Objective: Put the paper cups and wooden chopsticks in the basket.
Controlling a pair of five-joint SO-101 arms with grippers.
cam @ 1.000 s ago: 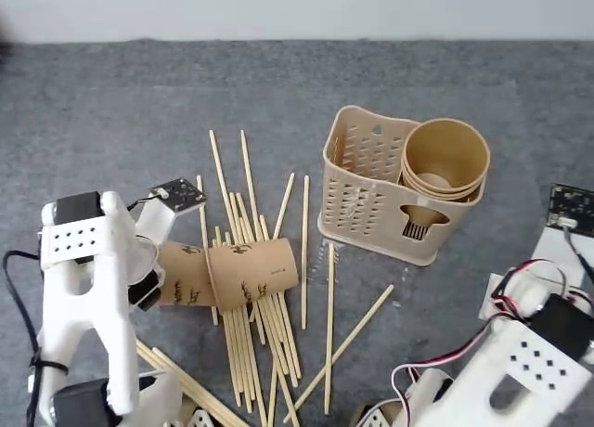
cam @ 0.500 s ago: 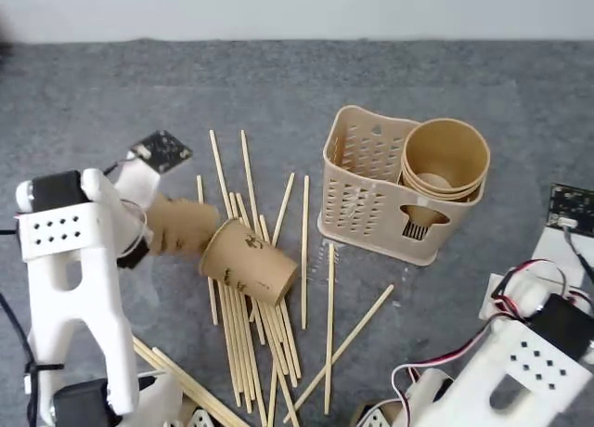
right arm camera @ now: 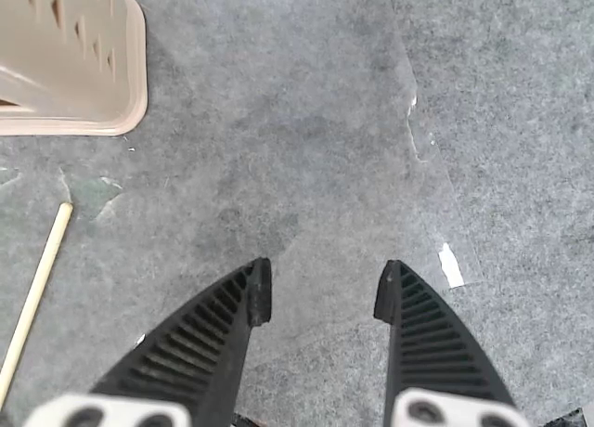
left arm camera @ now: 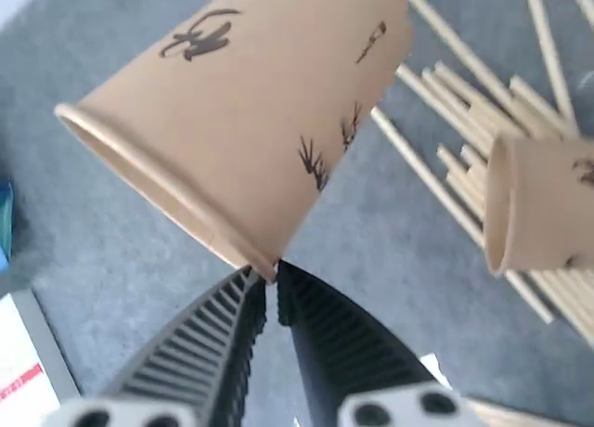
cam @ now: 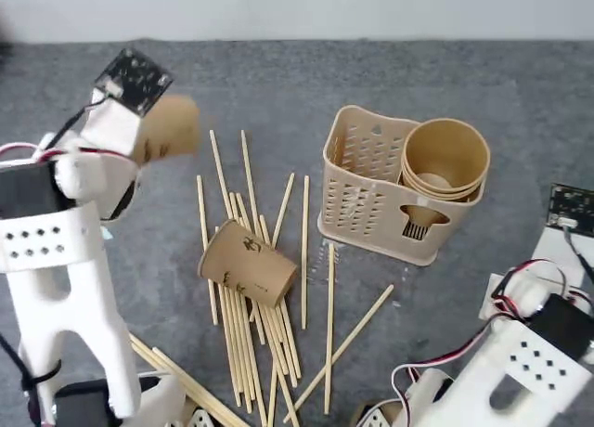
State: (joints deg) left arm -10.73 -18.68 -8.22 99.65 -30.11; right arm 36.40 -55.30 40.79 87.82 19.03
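Left jaws pinched only the rim of a brown paper cup [left arm camera: 251, 121]; I feared it slipping before the beige plastic basket [cam: 357, 190]. Right jaws stood half open.

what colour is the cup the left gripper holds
Tan paper cup with dark marks; left wrist view.

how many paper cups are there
4 or more: held cup in the left gripper, fallen cup on the chopsticks, nested cups, at least two, in the basket; more may be hidden.

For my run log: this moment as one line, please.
left pincer shut on brown paper cup rim | right pincer open, empty | beige plastic basket holds stacked paper cups
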